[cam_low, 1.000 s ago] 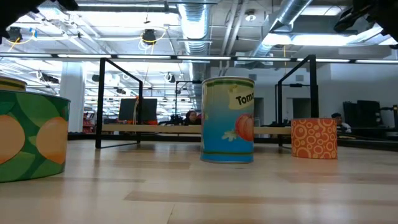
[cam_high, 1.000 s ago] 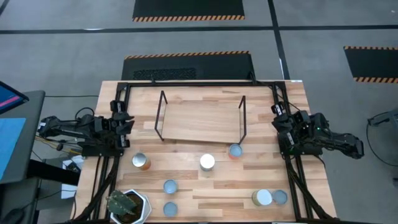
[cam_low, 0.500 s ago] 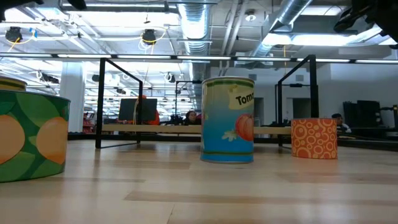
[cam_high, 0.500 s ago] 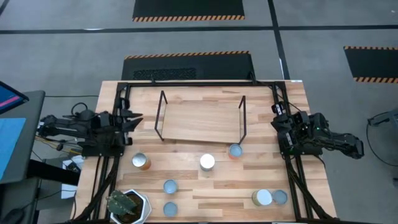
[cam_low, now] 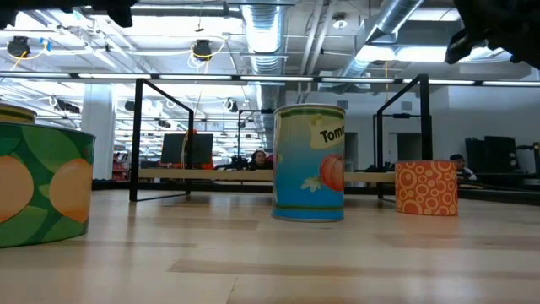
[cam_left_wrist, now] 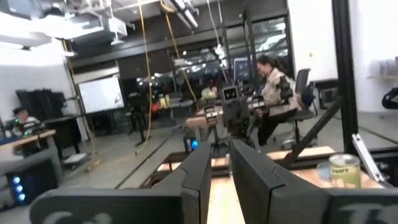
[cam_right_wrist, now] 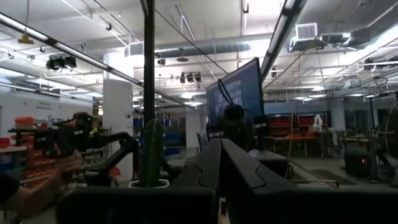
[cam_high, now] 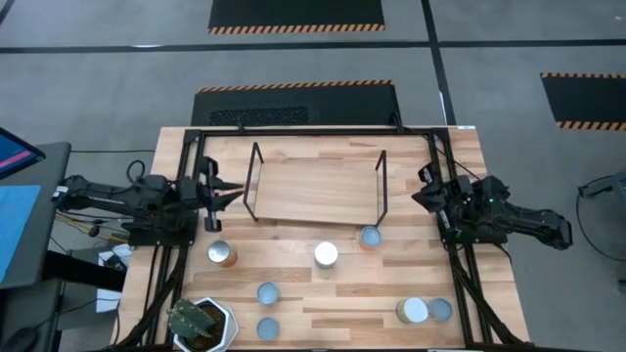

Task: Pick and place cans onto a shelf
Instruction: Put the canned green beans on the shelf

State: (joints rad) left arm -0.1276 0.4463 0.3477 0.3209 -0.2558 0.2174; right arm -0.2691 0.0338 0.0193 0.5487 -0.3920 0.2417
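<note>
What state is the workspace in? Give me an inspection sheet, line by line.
Surface: wooden table, nothing spilled.
Job's things: shelf in the middle, no can on it. Seven cans stand upright on the table in front of it.
Clutter: potted plant at the front left corner.
Grippers: left gripper is beside the shelf's left end, fingers slightly apart, empty. Right gripper is beside the right end, shut, empty.
Cables: loose bundle off the table's left edge by the left arm.
Surroundings: striped floor mats; seated person in the room beyond.
</note>
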